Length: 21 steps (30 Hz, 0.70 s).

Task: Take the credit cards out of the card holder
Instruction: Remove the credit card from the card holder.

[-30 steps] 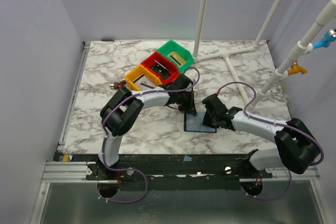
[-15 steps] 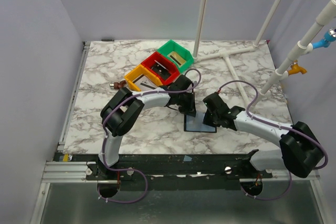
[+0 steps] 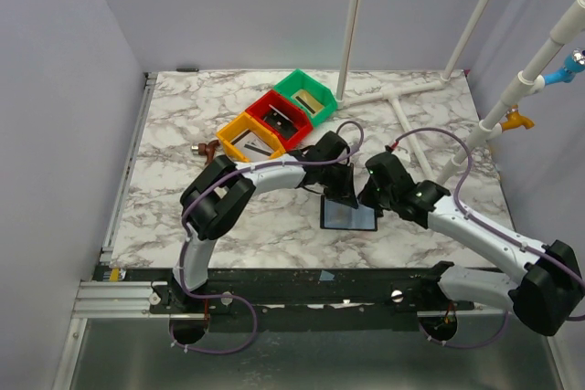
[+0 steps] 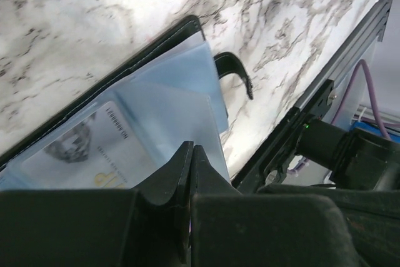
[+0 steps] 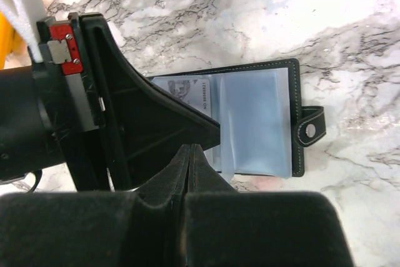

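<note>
As card holder [image 3: 352,218] lies open, axis runs left-right.

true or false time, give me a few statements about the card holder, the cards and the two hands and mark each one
1. The card holder lies open on the table. True.
2. Both hands are wide open. False: the left hand and the right hand are both shut.
3. A pale card sits inside a clear sleeve of the card holder. True.
4. The card holder sits inside the red bin. False: it lies flat on the table, between the two hands.
5. The green bin is the one nearest the arms' bases. False: the green bin is farthest back; the yellow bin is nearest.
</note>
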{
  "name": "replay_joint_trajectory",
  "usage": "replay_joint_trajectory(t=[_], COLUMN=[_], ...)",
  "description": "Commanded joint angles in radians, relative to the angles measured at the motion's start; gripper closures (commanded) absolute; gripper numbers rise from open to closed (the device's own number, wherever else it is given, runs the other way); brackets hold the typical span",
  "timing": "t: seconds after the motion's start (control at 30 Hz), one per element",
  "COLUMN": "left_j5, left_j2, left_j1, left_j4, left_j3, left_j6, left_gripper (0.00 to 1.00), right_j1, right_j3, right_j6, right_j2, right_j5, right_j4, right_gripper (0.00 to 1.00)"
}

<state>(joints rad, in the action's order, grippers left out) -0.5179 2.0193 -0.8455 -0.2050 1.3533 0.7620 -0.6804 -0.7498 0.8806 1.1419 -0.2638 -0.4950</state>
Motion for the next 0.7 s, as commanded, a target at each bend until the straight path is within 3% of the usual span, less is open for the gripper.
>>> replay_joint_trajectory(t=[0.0, 0.67], left_j5=[-0.021, 0.039], left_j2=[0.051, 0.149], left_j1=[-0.021, -0.044], left_j4=[0.017, -0.035], left_j3=[0.056, 0.134], left_j6=[0.034, 0.066], left_gripper=[1.0, 1.0], right_j1=[0.003, 0.003], right_j3=[-0.027, 0.0], right_j6=[-0.007, 0.017], right_j2=[-0.048, -0.131], right_j5=[-0.068, -0.089], right_j4=[-0.099, -0.16], right_gripper=[0.99, 0.99])
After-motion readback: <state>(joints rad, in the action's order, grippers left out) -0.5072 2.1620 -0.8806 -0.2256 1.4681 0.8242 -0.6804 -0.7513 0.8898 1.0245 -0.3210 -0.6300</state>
